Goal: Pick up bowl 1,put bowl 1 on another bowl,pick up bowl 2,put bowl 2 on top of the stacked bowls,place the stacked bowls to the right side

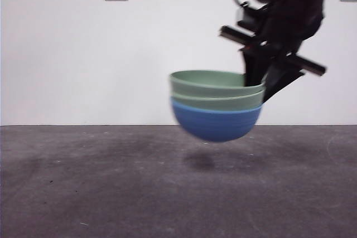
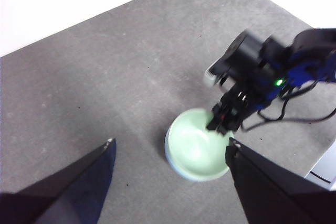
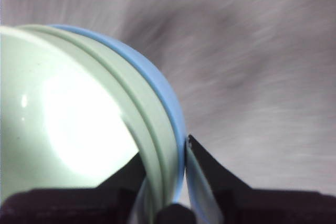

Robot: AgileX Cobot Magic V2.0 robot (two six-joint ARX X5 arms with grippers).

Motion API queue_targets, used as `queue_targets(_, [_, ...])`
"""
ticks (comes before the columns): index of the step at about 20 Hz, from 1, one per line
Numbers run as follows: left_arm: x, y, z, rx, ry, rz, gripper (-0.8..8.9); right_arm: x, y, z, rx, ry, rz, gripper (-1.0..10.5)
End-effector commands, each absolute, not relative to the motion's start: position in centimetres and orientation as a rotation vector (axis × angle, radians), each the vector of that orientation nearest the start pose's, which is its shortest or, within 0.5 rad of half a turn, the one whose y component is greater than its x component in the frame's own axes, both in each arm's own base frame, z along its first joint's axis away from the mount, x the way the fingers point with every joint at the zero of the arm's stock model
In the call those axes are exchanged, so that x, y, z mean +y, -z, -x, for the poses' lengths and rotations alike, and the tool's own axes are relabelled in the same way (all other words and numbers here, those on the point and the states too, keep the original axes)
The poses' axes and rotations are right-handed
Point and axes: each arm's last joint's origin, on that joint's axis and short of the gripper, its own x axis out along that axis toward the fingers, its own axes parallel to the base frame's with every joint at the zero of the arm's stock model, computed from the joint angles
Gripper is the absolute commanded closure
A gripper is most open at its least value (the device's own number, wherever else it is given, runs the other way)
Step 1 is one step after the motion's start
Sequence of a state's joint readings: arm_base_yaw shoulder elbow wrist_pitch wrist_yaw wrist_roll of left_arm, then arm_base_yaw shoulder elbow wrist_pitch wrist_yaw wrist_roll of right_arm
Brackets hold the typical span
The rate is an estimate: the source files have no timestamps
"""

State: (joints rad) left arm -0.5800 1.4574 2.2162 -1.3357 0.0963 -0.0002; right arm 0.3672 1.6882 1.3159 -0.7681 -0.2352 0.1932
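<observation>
While the right pincer [image 1: 262,90] clamps its rim, the stack [image 1: 216,104] hangs above the counter [image 1: 111,193]; left pincer [image 2: 170,153] gapes wide.

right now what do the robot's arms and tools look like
The right tool is black, with two tapering flat jaws under a straight crossbar; a dark cable loops above it. From the left wrist view its arm shows blue and black housing, a round grey end, a small green light and thin black wires. The left tool shows only two broad black wedge-shaped jaws.
</observation>
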Motion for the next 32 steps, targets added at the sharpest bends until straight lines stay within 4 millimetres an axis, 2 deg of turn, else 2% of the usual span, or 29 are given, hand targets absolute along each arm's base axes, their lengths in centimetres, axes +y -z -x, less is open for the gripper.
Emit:
queue_targets(1, [-11.5,-52.1,-17.0,0.619,0.667,-0.158,4.60,10.6,-24.3,-32.4,1.194,-0.369,-0.118,9.6])
queue_targets(6, [-11.5,-52.1,-16.9,0.618,0.667,-0.158,4.60,5.9,-24.4,-34.0,1.144,-0.257,-0.185,9.6])
queue_targets(10, [-11.5,-52.1,-16.9,0.620,0.667,-0.155,4.60,3.7,-22.8,-34.9,1.181,-0.205,-0.205,9.6])
queue_targets(16, [-11.5,-52.1,-16.9,0.621,0.666,-0.151,4.61,3.2,-20.4,-35.7,1.251,-0.197,-0.195,9.6])
queue_targets(21, [-11.5,-52.1,-16.9,0.623,0.664,-0.145,4.62,3.3,-19.3,-35.9,1.289,-0.200,-0.187,9.5])
queue_targets(25, [-11.5,-52.1,-16.9,0.623,0.664,-0.145,4.62,3.3,-19.1,-35.8,1.312,-0.206,-0.177,7.5])
queue_targets(32, [-11.5,-52.1,-16.9,0.623,0.664,-0.145,4.62,3.3,-19.5,-35.7,1.305,-0.209,-0.179,7.5])
